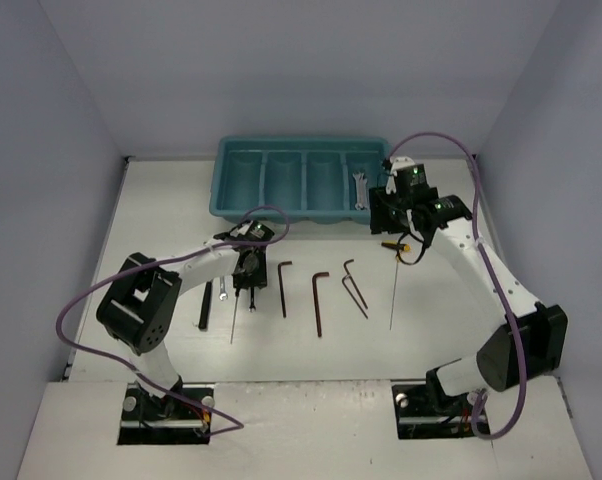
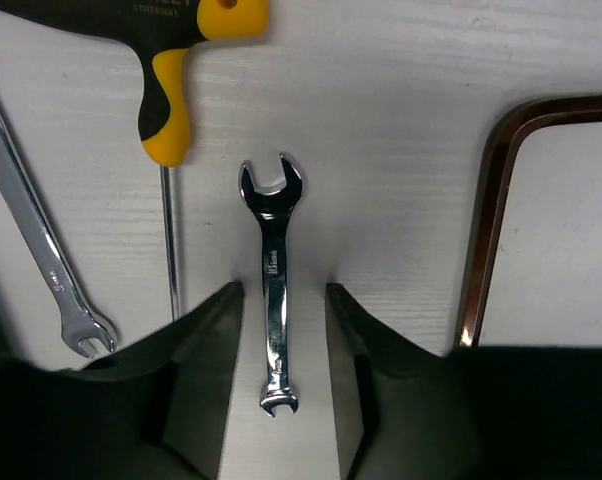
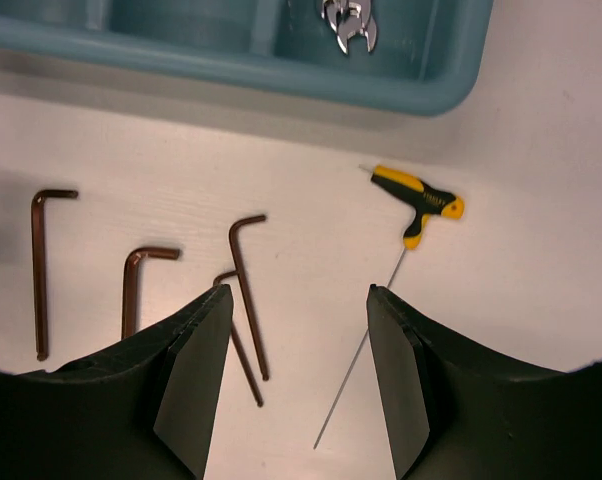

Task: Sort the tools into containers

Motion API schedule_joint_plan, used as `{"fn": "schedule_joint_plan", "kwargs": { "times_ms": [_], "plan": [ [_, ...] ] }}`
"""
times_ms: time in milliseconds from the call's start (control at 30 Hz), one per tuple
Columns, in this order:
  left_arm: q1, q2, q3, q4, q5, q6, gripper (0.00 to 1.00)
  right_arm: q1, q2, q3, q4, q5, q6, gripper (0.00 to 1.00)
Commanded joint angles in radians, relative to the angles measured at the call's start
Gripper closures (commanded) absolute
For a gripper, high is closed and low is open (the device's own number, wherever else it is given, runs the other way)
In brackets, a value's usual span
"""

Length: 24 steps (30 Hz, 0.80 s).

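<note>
White counter (image 1: 311, 350) takes up most of the overhead view. The teal tray (image 1: 281, 215) sits at its far side, with four long compartments side by side.

The left end effector (image 1: 245, 283) is down low in front of the tray. Its fingers (image 2: 206, 340) are spread either side of a small wrench (image 2: 274, 330), with a gap on both sides, so no contact as far as I can see.

The right end effector (image 3: 298, 292) hangs by the tray's right end, jaws wide apart with nothing between them.

The hammer (image 1: 203, 308) lies furthest left on the counter. One T-handle driver (image 2: 171, 100) is just beside the small wrench, and the other driver (image 3: 418, 202) lies under the right end effector.

The brown hex keys (image 1: 318, 298) lie in a row between the two drivers. A longer wrench (image 2: 36, 240) lies near the small one. Two more silver wrenches sit in the rightmost compartment.
</note>
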Motion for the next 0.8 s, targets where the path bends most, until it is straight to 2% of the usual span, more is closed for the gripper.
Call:
{"fn": "schedule_joint_plan", "kwargs": {
  "times_ms": [0, 67, 133, 200, 367, 467, 633, 767],
  "plan": [
    [-0.007, -0.006, -0.006, 0.03, -0.024, -0.042, 0.71, 0.011, -0.12, -0.055, 0.05, -0.019, 0.039, 0.46],
    [-0.008, 0.002, -0.017, 0.03, -0.028, -0.054, 0.78, 0.013, -0.151, -0.084, 0.05, -0.021, 0.046, 0.46],
    [-0.009, 0.018, -0.028, 0.032, -0.035, -0.06, 0.92, 0.016, -0.167, -0.1, 0.05, -0.026, 0.053, 0.46],
    [-0.01, 0.033, -0.03, 0.036, -0.031, -0.062, 1.0, 0.022, -0.184, -0.116, 0.05, -0.038, 0.061, 0.46],
    [-0.019, -0.011, -0.007, 0.033, 0.008, -0.065, 1.0, 0.051, -0.215, -0.126, 0.054, -0.097, 0.085, 0.46],
    [-0.029, -0.134, 0.06, 0.026, 0.049, -0.063, 1.0, 0.088, -0.235, -0.126, 0.076, -0.198, 0.115, 0.46],
    [-0.032, -0.254, 0.187, 0.033, 0.123, -0.088, 1.0, 0.141, -0.298, -0.161, 0.206, -0.355, 0.2, 0.45],
    [-0.035, -0.305, 0.246, 0.051, 0.169, -0.138, 1.0, 0.194, -0.303, -0.183, 0.296, -0.376, 0.254, 0.44]
  ]
}}
